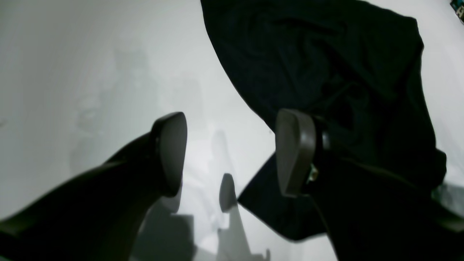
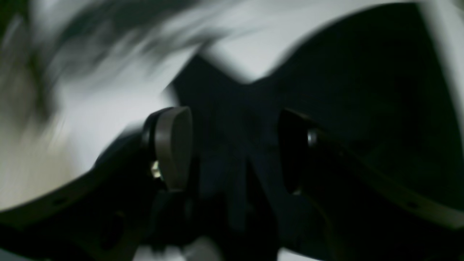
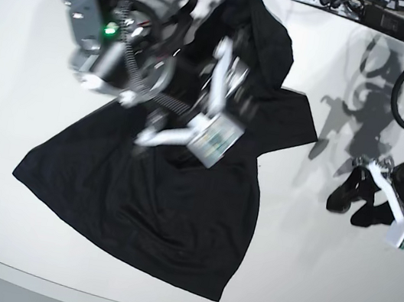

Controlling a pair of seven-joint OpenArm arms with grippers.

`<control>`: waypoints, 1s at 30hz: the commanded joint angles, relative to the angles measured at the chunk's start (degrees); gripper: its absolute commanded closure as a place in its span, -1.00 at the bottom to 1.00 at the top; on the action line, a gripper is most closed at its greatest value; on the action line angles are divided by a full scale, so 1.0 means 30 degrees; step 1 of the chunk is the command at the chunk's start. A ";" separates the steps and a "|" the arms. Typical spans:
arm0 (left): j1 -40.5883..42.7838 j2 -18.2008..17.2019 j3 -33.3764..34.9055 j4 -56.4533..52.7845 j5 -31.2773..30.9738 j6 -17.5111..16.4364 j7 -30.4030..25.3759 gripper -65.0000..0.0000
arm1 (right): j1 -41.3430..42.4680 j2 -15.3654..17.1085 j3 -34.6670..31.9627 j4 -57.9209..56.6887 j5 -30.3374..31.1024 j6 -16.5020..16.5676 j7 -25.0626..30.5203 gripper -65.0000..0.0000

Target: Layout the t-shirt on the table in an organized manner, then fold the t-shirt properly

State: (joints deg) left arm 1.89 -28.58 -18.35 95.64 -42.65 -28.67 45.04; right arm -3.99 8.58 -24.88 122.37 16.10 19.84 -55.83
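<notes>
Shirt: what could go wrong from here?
The right end effector stands open over the shirt; its fingers might snag loose cloth if it dips.
The shirt already lies rumpled near its far end, so a fold made now may come out crooked.

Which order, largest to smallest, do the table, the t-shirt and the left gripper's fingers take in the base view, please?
1. Table
2. T-shirt
3. Left gripper's fingers
</notes>
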 commanded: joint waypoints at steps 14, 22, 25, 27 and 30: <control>0.0845 -0.0321 -0.0138 0.0328 -0.0612 -0.0306 -0.0393 -0.21 | 0.2186 -0.2244 1.3406 -0.8823 0.0051 -0.7023 0.1792 -0.20; 0.1005 -0.0335 -0.0138 0.0328 -0.0612 -0.0306 -0.0117 -0.21 | 0.5785 -0.3534 1.8899 -1.6436 0.1931 -0.4328 0.2645 -0.20; 0.1049 -0.0321 -0.0138 0.0328 -0.0605 -0.0306 -0.0066 -0.21 | 0.6324 -0.3410 1.9504 -1.8440 0.0954 -0.5187 0.3781 -0.20; 0.1064 -0.0321 -0.0138 0.0328 -0.0605 -0.0306 0.0022 -0.21 | 0.6411 -0.3286 1.9526 -1.9475 0.0758 -0.5209 0.4459 -0.20; 0.1056 -0.0328 -0.0138 0.0328 -0.0597 -0.0306 0.0015 -0.21 | 0.6492 -0.3235 1.9526 -2.0444 0.0627 -0.4444 0.4976 -0.20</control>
State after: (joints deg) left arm 5.72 -28.56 -18.35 95.64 -43.31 -29.19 46.15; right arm 14.52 -1.15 33.76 60.84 18.02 6.68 -40.12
